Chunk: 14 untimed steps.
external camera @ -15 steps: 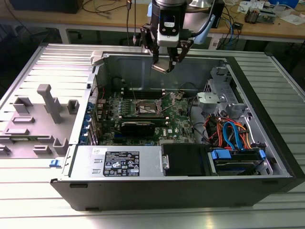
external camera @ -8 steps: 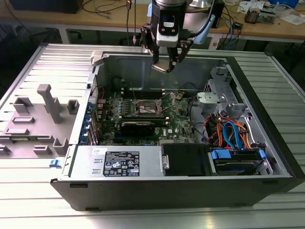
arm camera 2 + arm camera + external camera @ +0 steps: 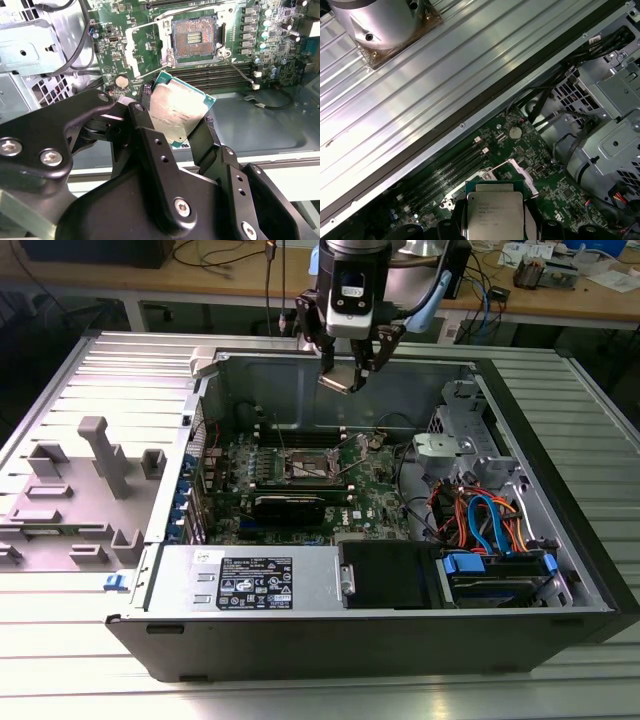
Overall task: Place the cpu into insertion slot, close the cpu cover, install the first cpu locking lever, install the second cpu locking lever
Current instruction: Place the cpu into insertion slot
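The gripper is closed on the cpu, its two black fingers pressing opposite edges of the chip. In the second wrist view the cpu sits tilted between them, silvery top showing and a green edge at its corners. In the first wrist view the cpu shows its metal lid flat to the camera.

In the exterior view the gripper hangs above the open computer case, near its far wall and well clear of the green motherboard. The cpu is in the air, apart from the board.

The insertion slot lies open and bare, its dark centre and contact field exposed inside a silvery rim. In the exterior view the slot sits near the middle of the board. Long black memory slots run just beside it, and a round coin battery lies near one corner.

A labelled power supply lines the case's near side, with a drive bay and blue and orange cables toward the exterior view's right. A grey plastic fixture rests on the ribbed metal table at the exterior view's left.
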Motion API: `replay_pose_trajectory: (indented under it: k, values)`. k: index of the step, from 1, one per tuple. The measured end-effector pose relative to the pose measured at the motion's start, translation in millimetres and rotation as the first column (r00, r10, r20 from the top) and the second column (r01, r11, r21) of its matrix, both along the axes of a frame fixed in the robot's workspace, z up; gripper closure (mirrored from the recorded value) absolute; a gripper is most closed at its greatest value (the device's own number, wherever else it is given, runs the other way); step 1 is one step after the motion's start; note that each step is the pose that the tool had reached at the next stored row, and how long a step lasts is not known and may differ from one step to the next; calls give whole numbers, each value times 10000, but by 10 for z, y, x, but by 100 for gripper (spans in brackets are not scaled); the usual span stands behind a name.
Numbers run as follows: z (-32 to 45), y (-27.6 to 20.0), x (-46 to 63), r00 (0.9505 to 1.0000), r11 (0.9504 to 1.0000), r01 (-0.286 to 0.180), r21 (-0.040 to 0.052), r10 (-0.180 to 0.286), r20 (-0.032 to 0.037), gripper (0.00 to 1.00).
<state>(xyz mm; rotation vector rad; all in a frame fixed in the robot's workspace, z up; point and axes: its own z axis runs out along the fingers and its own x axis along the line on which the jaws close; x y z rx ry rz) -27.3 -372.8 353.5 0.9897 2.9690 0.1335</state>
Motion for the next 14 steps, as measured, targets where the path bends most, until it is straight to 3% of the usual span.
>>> replay_pose_trajectory:
  k: [14]
  values:
    - [-1,0,0,9995,9995,314,1,-314,0,45]
